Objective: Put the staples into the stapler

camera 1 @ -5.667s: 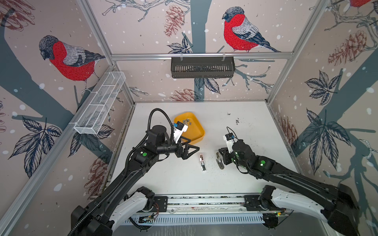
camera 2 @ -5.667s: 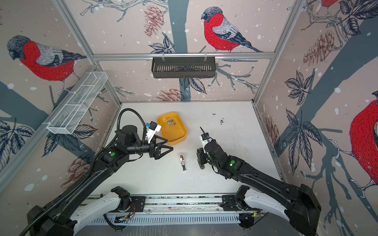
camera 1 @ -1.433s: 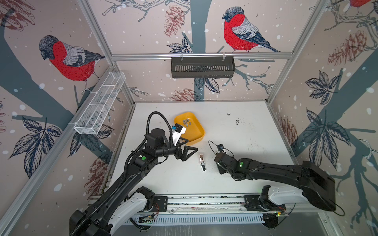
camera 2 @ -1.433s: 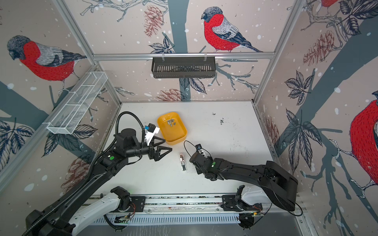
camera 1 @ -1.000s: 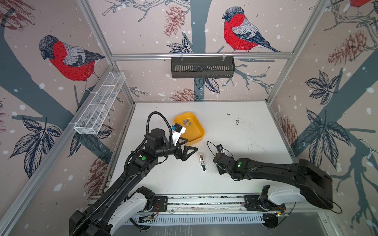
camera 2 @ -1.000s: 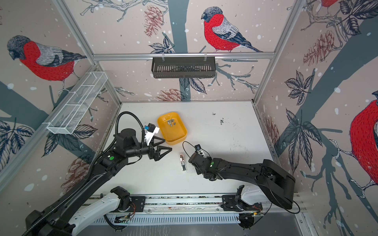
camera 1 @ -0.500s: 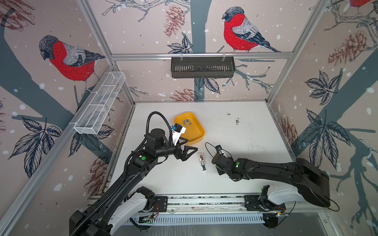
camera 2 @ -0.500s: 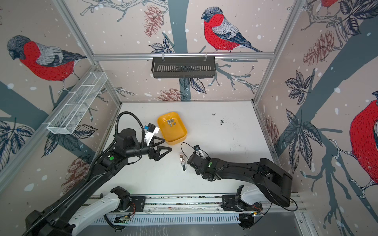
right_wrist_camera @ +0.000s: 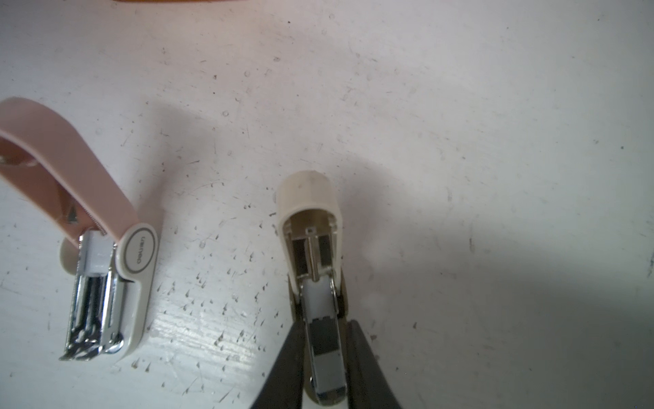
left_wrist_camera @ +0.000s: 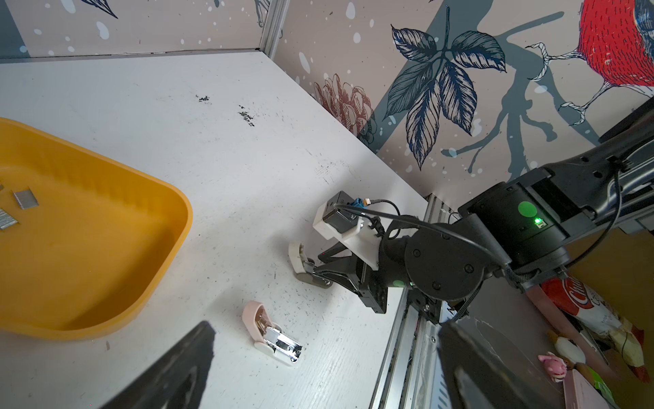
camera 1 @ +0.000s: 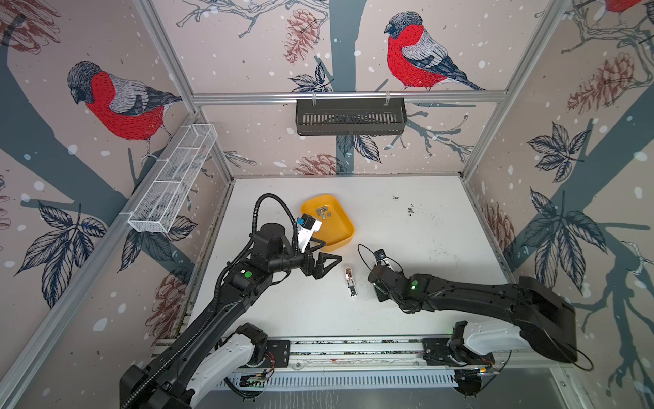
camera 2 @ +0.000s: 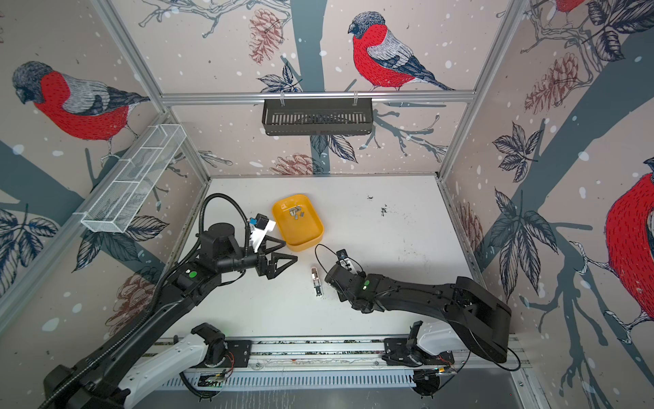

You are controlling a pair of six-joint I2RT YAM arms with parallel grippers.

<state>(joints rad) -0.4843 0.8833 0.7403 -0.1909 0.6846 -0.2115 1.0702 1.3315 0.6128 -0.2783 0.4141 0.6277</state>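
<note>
Fingers (right_wrist_camera: 293, 354) of the right gripper (right_wrist_camera: 325, 327) flank the magazine of an opened cream mini stapler (right_wrist_camera: 311, 226), jaws narrow, though whether they pinch it cannot be told. The left gripper (camera 1: 331, 265) hangs wide open and empty beside the yellow tray (camera 1: 345, 237) holding the staples (camera 1: 322, 211). A pink mini stapler (camera 1: 350, 281), lid folded back, lies between the arms on the scuffed white table (camera 1: 424, 248), walled in bullfinch wallpaper (camera 1: 414, 63); only the wrist views show the cream mini stapler, hidden under the right gripper in both top views.
</note>
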